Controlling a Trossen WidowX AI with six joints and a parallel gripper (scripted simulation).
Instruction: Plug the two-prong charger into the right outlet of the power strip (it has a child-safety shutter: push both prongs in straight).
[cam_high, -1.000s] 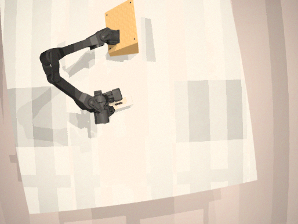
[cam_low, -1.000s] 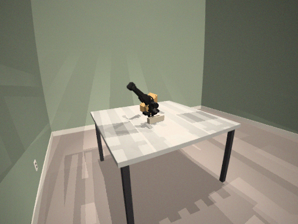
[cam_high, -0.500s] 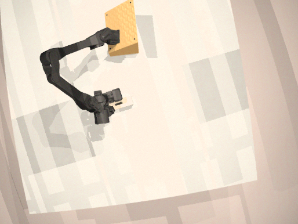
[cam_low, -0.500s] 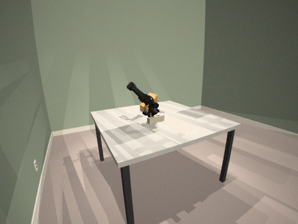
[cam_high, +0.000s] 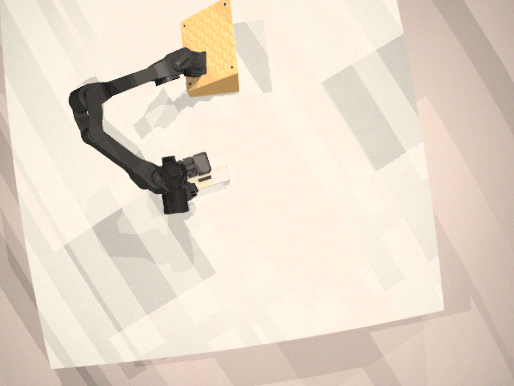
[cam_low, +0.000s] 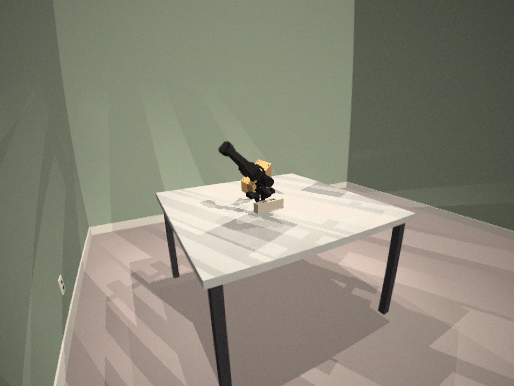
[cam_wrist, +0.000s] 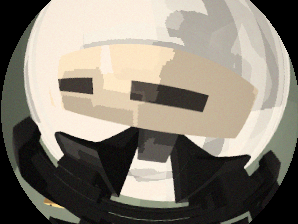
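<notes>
The cream power strip (cam_high: 221, 175) (cam_low: 270, 205) (cam_wrist: 226, 116) lies on the table. Its top shows two dark recesses in the wrist view, a short one at left and a longer one at right. My gripper (cam_wrist: 156, 127) is shut on the charger (cam_wrist: 156, 150), a small dark grey block between the fingertips. In the wrist view the charger shows at the strip's lower edge, below the longer recess. The prongs are hidden, and I cannot tell the height gap or any contact with the strip. In the top view the arm covers the strip's left end and the charger.
The arm's base is at a yellow-orange slanted block (cam_high: 214, 42) (cam_low: 264, 166) toward the back of the white table (cam_high: 300, 225) (cam_low: 345, 210). The arm (cam_high: 131, 82) bends out to the left and back to the strip. Striped shadows cross the table.
</notes>
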